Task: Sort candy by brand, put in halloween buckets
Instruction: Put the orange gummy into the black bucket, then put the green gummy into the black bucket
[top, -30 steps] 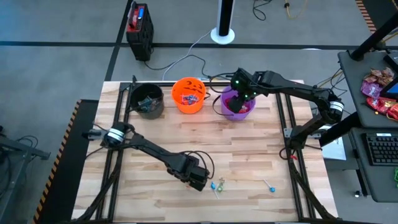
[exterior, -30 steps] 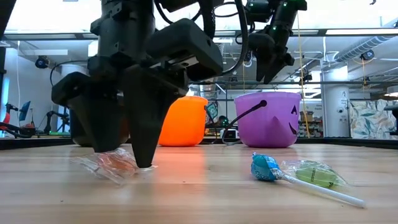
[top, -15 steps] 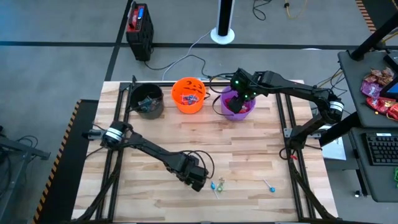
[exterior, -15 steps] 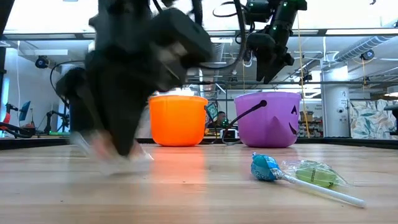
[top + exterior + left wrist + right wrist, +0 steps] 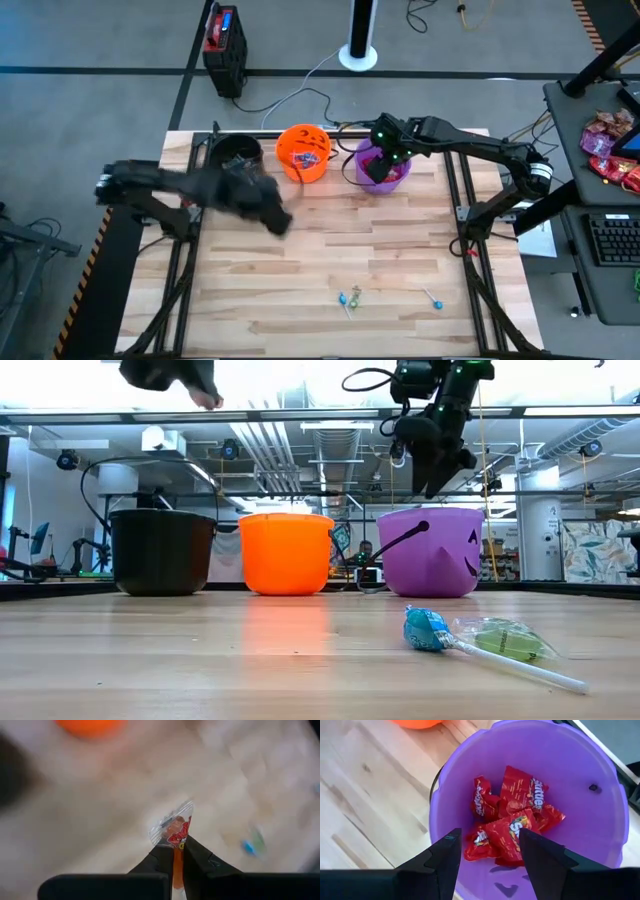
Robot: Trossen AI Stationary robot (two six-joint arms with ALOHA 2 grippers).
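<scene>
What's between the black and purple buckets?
The orange bucket stands between the black bucket and the purple bucket, as the low view shows.

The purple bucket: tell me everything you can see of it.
The purple bucket is a small round pail of smooth plastic with a thin dark handle and a black pumpkin face on its side. It stands upright at the far edge of the wooden table, rightmost of three pails, beside the orange bucket. Inside lie several flat red candy packets. The right gripper hovers open just above its mouth, touching nothing.
</scene>
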